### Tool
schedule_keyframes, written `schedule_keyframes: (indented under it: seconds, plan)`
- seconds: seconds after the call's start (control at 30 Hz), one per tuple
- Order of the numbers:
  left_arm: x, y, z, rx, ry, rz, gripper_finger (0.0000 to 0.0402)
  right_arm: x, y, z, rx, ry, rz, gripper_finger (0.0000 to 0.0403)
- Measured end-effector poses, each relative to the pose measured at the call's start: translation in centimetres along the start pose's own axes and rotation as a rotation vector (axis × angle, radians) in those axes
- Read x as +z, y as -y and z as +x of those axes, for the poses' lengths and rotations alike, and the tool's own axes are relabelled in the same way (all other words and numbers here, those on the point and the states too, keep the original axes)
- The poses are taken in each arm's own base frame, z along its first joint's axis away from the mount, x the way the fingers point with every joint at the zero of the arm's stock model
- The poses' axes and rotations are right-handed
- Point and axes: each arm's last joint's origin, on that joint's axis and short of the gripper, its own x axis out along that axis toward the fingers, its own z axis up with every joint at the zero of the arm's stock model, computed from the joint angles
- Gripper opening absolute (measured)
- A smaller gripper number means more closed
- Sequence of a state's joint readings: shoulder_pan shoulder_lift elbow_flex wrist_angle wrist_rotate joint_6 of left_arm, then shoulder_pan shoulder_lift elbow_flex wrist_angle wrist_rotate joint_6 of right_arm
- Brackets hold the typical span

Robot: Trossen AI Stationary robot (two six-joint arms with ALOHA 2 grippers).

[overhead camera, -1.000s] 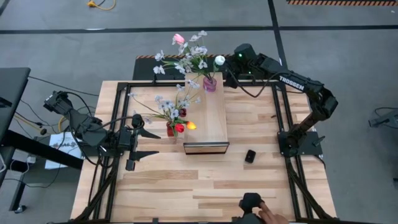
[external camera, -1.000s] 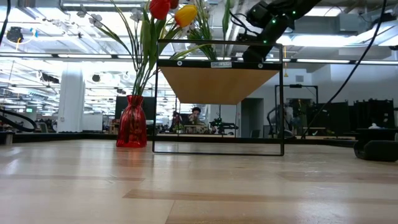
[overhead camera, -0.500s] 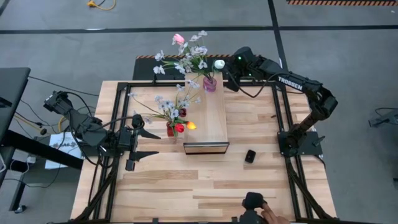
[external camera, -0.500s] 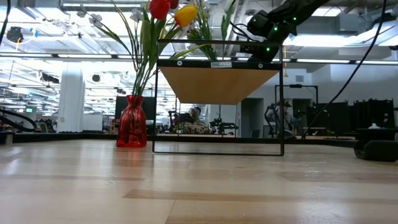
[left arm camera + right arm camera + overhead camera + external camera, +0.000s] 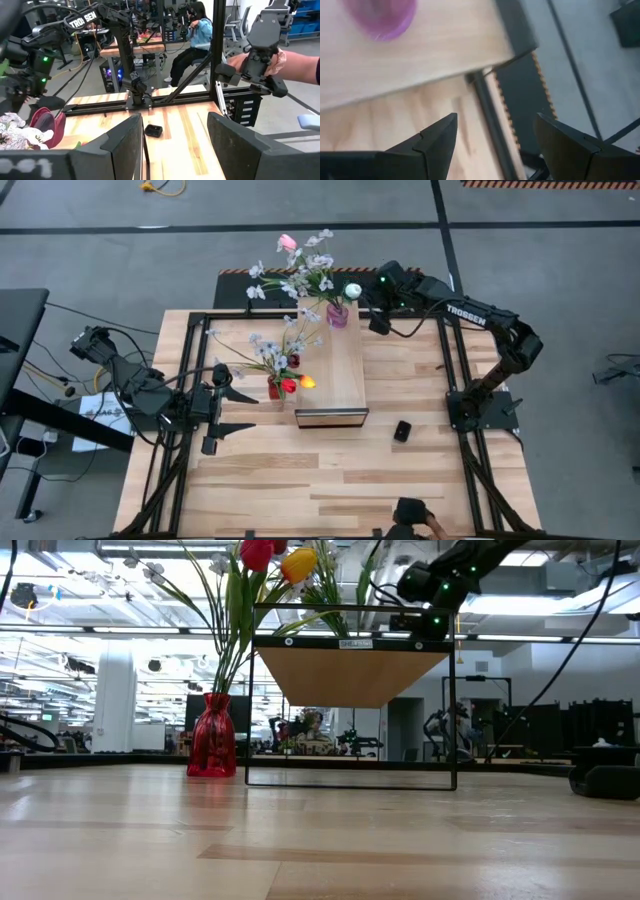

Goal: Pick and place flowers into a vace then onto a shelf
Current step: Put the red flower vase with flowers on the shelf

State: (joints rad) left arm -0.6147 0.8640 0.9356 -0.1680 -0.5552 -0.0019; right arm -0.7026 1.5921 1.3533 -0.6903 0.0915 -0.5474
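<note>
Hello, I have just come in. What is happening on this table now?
A two-armed robot is arranging artificial flowers. A pink vase with flowers stands at the far end of the shelf. The right tool hangs open just beside that vase, holding nothing. A red vase with red and yellow tulips stands on the table, next to the shelf. The left tool waits open at the table's left side. A person's hand holds a dark device at the near edge.

i'm seeing a small black box (image 5: 402,430) lying on the slatted tabletop (image 5: 330,480); beyond the tabletop's far edge, a person in a light blue top (image 5: 196,27) is sitting.
</note>
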Motion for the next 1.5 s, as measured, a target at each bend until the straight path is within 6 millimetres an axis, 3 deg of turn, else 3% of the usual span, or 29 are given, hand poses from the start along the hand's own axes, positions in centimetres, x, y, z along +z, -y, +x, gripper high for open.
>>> schedule_keyframes:
  seconds: [0.67,1.1,1.5]
  plan:
    - [0.0,0.0,0.0,0.003,0.001,-0.003,0.0217,-2.3,-1.5,-0.8,0.024,-0.314,-0.072,0.0256]
    - [0.0,0.0,0.0,0.007,0.001,-0.003,0.0217,-3.0,-1.2,-7.0,-0.050,-0.197,0.031,0.0256]
    - [0.0,0.0,0.0,-0.010,0.000,-0.002,0.0217,-4.9,-2.7,-9.9,0.192,-0.223,0.146,0.0256]
